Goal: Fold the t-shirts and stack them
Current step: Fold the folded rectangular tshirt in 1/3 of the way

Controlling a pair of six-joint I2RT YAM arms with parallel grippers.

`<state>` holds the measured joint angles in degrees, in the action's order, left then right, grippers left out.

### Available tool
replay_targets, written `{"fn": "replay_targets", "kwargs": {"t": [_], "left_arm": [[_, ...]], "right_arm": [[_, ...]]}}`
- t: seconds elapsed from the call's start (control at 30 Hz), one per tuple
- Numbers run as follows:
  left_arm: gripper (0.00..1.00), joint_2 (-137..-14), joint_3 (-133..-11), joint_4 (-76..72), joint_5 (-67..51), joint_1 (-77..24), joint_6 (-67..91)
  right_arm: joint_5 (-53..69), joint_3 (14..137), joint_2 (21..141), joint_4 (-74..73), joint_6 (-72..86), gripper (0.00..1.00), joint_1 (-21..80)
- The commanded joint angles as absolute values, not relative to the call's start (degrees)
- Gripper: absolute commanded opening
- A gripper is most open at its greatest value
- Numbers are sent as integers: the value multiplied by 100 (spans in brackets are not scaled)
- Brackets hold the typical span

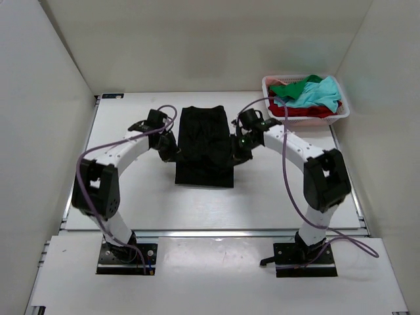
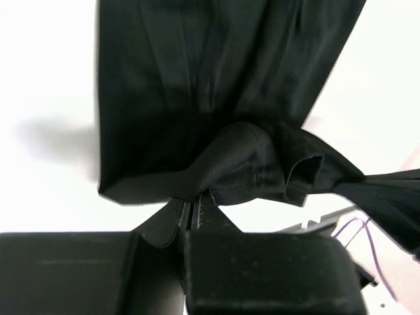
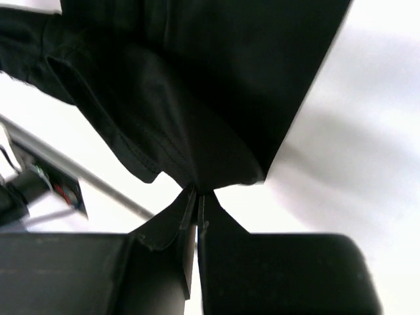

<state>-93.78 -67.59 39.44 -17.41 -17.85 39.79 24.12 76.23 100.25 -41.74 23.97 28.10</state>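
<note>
A plain black t-shirt point(image 1: 205, 146) lies in the middle of the table, folded into a long strip. My left gripper point(image 1: 169, 151) is shut on its left edge; the left wrist view shows the jaws closed on a bunched fold of black cloth point(image 2: 236, 170). My right gripper point(image 1: 237, 149) is shut on its right edge; the right wrist view shows the jaws pinching black cloth point(image 3: 210, 164) lifted off the table. A teal t-shirt point(image 1: 315, 95), a green one point(image 1: 287, 88) and a red one point(image 1: 298, 111) lie heaped in the basket.
A pink-white lattice basket point(image 1: 339, 115) stands at the back right corner of the table. White walls enclose the table on the left, back and right. The arm bases are bolted at the near edge.
</note>
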Motion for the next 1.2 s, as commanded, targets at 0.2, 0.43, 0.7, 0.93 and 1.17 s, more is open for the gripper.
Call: {"fn": "replay_targets", "kwargs": {"t": [0.2, 0.43, 0.7, 0.93, 1.17], "left_arm": [[13, -10959, -8550, 4386, -1898, -1284, 3383], [61, -11154, -8658, 3185, -2627, -862, 3989], [69, -10136, -7349, 2831, -2462, -931, 4026], [69, -8958, -5591, 2882, -1706, -1098, 4096], [70, -8877, -5229, 2892, -1056, -1537, 4289]], "right_arm": [[2339, 10501, 12118, -4833, 1986, 4, 2251], [1891, 11251, 12367, -4360, 2610, 47, 1802], [1520, 8969, 11102, -3904, 2487, 47, 1968], [1793, 7120, 10081, -3278, 2707, 51, 2329], [1793, 6978, 10335, -3041, 2830, 51, 2671]]}}
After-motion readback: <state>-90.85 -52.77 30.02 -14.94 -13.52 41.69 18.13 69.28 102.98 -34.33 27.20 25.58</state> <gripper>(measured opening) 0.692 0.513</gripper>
